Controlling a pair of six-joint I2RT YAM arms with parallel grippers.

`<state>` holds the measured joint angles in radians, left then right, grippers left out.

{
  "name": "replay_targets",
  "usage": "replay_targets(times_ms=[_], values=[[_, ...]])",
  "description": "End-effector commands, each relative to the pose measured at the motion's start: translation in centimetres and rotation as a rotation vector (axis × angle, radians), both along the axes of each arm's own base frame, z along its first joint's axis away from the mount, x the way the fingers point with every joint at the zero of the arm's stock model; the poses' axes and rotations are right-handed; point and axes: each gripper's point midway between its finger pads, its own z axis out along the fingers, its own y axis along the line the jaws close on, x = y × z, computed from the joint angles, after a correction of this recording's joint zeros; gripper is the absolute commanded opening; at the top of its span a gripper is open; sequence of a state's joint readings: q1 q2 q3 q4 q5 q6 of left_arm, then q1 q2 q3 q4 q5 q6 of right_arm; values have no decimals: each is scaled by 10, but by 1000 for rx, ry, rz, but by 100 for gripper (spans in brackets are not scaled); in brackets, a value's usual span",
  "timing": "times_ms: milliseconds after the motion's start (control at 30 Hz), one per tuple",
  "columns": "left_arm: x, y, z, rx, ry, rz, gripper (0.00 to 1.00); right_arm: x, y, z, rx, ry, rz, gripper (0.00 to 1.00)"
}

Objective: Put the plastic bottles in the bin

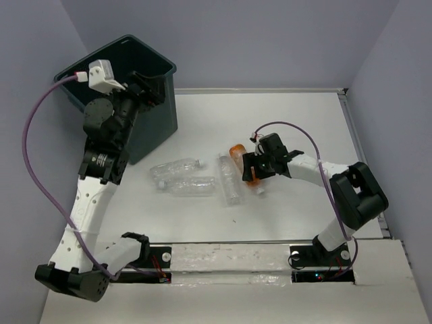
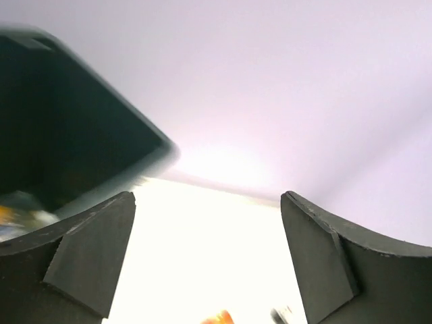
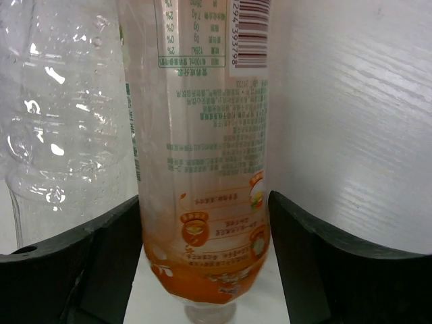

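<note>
Orange bottle (image 1: 237, 150): lies on its side near the middle of the table (image 1: 290, 121), a little toward the right edge.
Orange bottle up close (image 3: 202, 135): see-through with small green print, and orange at the low end.
Right pincer (image 1: 251, 172): down low on the table, gripping the orange bottle.
Right pincer up close (image 3: 204, 199): its two black fingers (image 3: 101, 263) sit tight against both sides of the bottle.
Long clear bottle (image 1: 228, 179): lies on its side just beside the orange bottle, on the left of it.
Long clear bottle up close (image 3: 61, 121): crinkly and shiny.
Far clear bottle (image 1: 174, 169): lies on its side, further left, toward the bin.
Near clear bottle (image 1: 194, 186): lies just beside the far clear bottle, closer to the near edge.
Bin (image 1: 158, 128): big, dark and square, in the far left corner of the table.
Inside the bin (image 2: 67, 135): dark, with something blurry at the bottom; I cannot tell what it is.
Left pincer (image 1: 150, 86): up in the air over the bin's right rim.
Left pincer up close (image 2: 208, 199): its fingers (image 2: 88, 256) are spread wide apart and nothing is between them.
Left arm (image 1: 91, 196): white, reaching from the near left corner toward the bin.
</note>
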<state>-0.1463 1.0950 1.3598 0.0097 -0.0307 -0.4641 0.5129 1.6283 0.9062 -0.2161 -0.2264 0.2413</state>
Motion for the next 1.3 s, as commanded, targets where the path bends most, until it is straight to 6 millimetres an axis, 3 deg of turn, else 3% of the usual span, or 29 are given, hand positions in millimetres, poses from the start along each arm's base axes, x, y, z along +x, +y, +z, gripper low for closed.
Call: replay_targets(times_ms=[0,33,67,133,167,267,333,400,500,667,733,867,1033,1200,1233,1267], values=[[-35,-78,-49,17,57,-280,99,17,1,21,-7,-82,-35,69],[-40,-87,-59,17,74,-308,99,18,1,28,1,-100,-39,65],[-48,-101,-81,12,119,-354,99,19,-1,31,2,-111,-45,61],[-55,-117,-101,0,152,-420,99,19,-4,45,10,-156,-60,59],[-57,-125,-124,-2,200,-451,99,19,-5,50,15,-171,-62,58],[-71,-157,-151,-60,259,-589,99,17,-4,67,57,-225,-55,56],[-76,-181,-170,-107,293,-686,99,15,5,95,149,-307,-19,56],[-74,-198,-182,-134,308,-737,99,4,12,111,223,-340,30,55],[-75,-222,-186,-164,317,-800,99,-3,22,128,307,-382,81,54],[-68,-252,-192,-222,323,-853,99,-7,28,129,333,-371,117,53],[-62,-257,-194,-243,314,-863,99,-8,30,132,347,-376,125,53],[-40,-270,-216,-240,353,-840,99,-11,32,137,372,-390,143,53],[-15,-278,-212,-211,317,-803,99,-17,38,140,405,-384,178,53],[-3,-276,-182,-207,227,-763,69,-16,36,141,403,-389,170,52],[-2,-275,-178,-203,215,-755,64,-16,37,142,406,-395,170,54],[-2,-268,-168,-194,184,-737,58,-15,35,141,401,-398,163,63]])
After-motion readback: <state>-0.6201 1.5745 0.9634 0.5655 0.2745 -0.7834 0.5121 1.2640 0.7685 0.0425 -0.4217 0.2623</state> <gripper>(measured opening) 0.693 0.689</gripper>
